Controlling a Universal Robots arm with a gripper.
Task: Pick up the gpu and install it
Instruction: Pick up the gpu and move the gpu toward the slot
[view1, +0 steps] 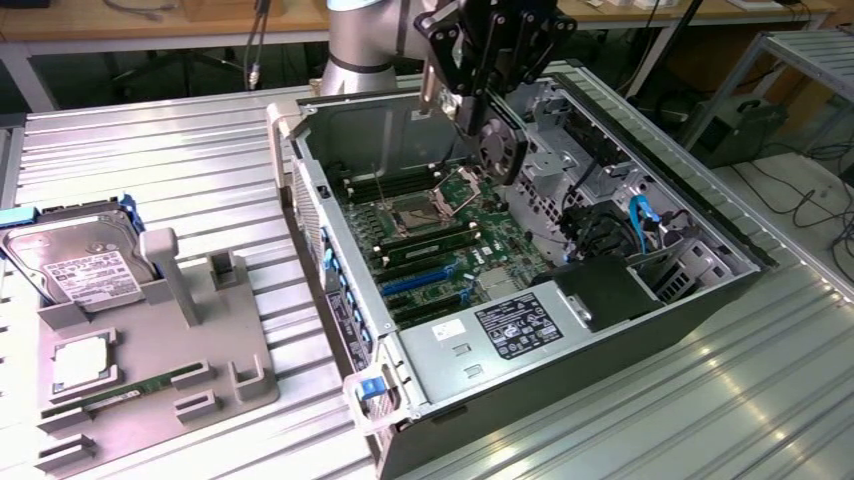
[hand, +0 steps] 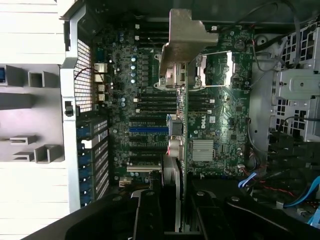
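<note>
**Fingers and load.** The black fingers (hand: 150, 215) of the gripper (view1: 481, 95) are closed on the gpu (hand: 183, 150), a thin green circuit-board card with one dark face. In the wrist view you see the card edge-on, clamped between them. Its long axis runs away from the fingers to the silver metal bracket (hand: 186, 45) at the far end.

**Card against target.** In the exterior view the gpu (view1: 498, 150) hangs below the gripper, inside the open top of the black computer case (view1: 707, 300). It is above the green motherboard (view1: 441, 240), near the processor socket. The blue expansion slots (view1: 416, 281) lie apart from it, toward the exterior view's lower left. The card looks clear of the board, not seated; judge the install unfinished.

**Containers.** The case holds the motherboard, drive cage and cables. At the exterior view's left, on the ribbed metal surface (view1: 174, 160), stands a grey moulded holder (view1: 147, 370). It carries:
- a silver hard drive with a white label (view1: 80, 270)
- a square silver chip (view1: 80, 362)
- a narrow green memory stick (view1: 127, 392)
</note>
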